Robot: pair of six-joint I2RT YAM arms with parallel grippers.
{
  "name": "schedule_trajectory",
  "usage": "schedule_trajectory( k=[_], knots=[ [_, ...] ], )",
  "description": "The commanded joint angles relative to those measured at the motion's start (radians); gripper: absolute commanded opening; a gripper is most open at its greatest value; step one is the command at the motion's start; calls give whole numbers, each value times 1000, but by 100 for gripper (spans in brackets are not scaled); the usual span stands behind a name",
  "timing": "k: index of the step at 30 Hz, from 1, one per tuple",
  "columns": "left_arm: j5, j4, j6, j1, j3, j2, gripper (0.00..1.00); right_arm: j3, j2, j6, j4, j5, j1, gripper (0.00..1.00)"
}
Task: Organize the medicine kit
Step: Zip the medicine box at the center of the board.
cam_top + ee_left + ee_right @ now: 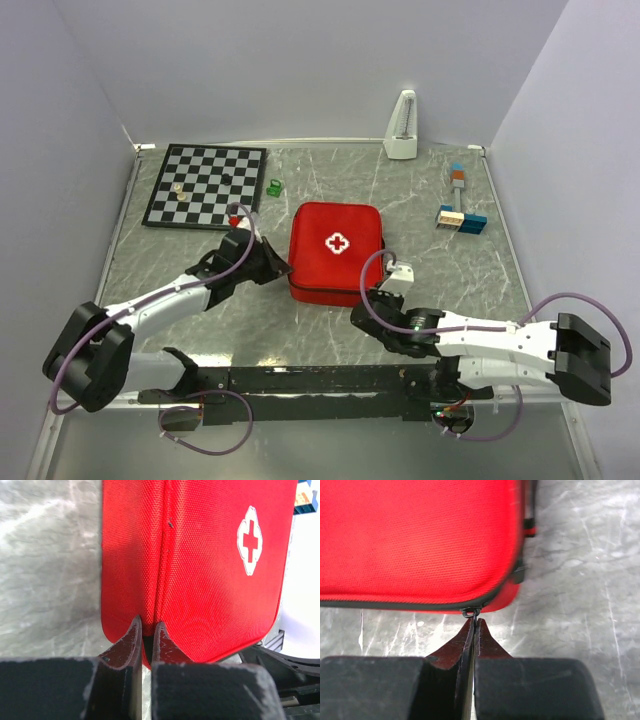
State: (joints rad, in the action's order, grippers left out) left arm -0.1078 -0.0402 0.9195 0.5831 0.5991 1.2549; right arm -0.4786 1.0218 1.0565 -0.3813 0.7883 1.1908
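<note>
1. Right gripper (474, 622), nearest: jaws pressed together, tips at the zipper pull (471, 612) on the near edge of the medicine kit (337, 245), close to its right corner. They appear to pinch the tab; only its small ring shows past the tips.
2. Kit lies flat in the middle of the table (470, 270), lid shut, white cross up. The zip line runs closed along the near side.
3. Left gripper (148, 630): jaws nearly together on the seam of the kit's left edge, a sliver of gap between them.
4. Judgement: the step is unzipping. Draw the pull low along the track and follow the corner's curve. Lifting away risks the thin tab slipping out.
5. The left hold should brace the kit so it neither slides nor swivels with the pull.
6. Far left: chessboard (205, 185), well apart from the kit.
</note>
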Motion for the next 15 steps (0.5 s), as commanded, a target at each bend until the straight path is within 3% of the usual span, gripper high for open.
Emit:
schedule_trajectory(
  k=[1,6,9,15],
  knots=[
    [200,126,-65,-78,-7,0,1,12,-38,97,-160,48,-16,0],
    [132,135,-99,-115,39,6,4,87,-75,-65,43,-21,-13,0],
    [63,141,-105,-115,65,-12,28,84,-49,-125,108,-47,-13,0],
    [6,207,-77,-59,80,-190,57,49,7,-203,192,-75,4,0]
  ],
)
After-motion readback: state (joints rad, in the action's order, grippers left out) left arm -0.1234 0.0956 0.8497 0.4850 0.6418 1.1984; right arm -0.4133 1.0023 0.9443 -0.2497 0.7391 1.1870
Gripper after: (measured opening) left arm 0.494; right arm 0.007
